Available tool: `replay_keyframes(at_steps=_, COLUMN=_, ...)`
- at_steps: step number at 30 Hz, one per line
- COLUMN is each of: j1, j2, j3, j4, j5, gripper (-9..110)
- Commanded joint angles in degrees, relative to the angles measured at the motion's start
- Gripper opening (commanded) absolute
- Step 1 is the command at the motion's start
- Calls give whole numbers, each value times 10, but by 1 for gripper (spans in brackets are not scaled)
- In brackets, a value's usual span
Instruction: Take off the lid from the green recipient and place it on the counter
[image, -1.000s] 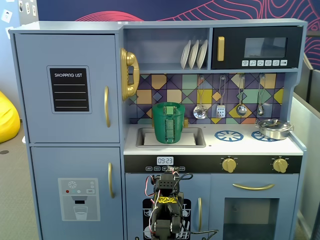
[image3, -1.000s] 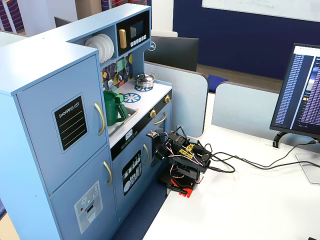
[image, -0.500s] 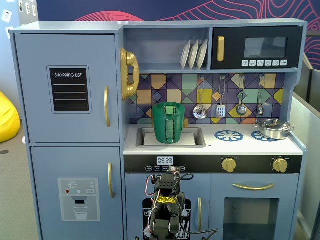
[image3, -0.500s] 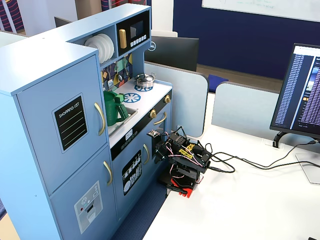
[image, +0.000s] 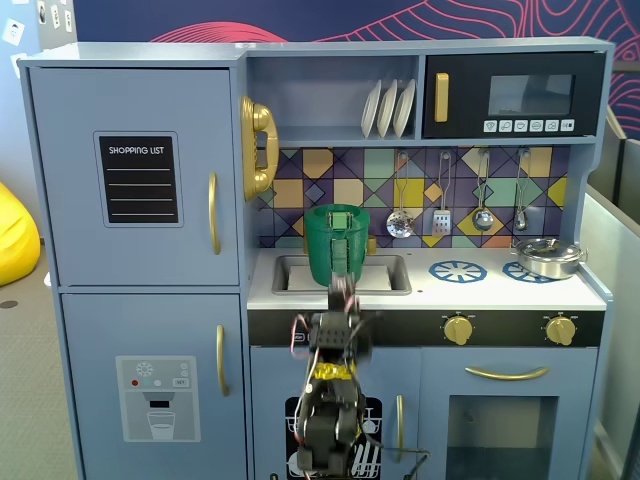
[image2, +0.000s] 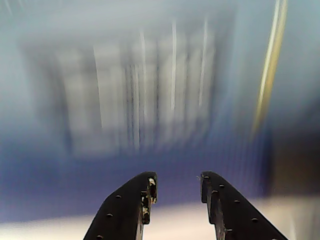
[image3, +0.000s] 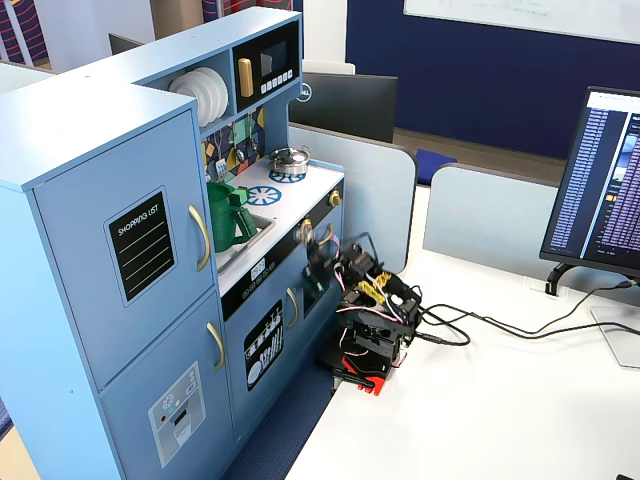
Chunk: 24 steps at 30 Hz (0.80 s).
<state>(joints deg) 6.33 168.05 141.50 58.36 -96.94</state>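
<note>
Robot arm in front of a blue toy kitchen.
The green recipient (image: 337, 243) stands in the sink recess of the counter (image: 500, 290), lid (image: 337, 209) on top. The gripper (image2: 176, 182), below the counter's front edge, is partly open and empty.

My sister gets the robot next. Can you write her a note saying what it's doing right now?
Gripper: open and empty in the blurred wrist view, nowhere near the pot.
Green recipient: standing in the sink recess, beside the arm in a fixed view.
Lid: seems to sit on the pot's top.
Counter: a steel pan sits at its right end.
Done: nothing.
Left: reach the lid, lift it off, set it on the counter.
</note>
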Motion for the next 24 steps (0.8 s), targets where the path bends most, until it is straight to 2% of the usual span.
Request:
replay_keyframes(at_steps=1, j1=-23, j2=-96, j3=-164, j4=-193, j5=-4, gripper=5)
replay_keyframes(at_steps=8, j1=-27, j2=-207, j3=-282, j4=-307, j5=25, gripper=25)
replay_keyframes(at_steps=13, j1=-31, j2=-226, j3=-288, j4=-367, j5=12, gripper=30)
replay_keyframes(at_steps=24, j1=-12, j2=-301, j3=-376, j4=-349, j5=1, gripper=37)
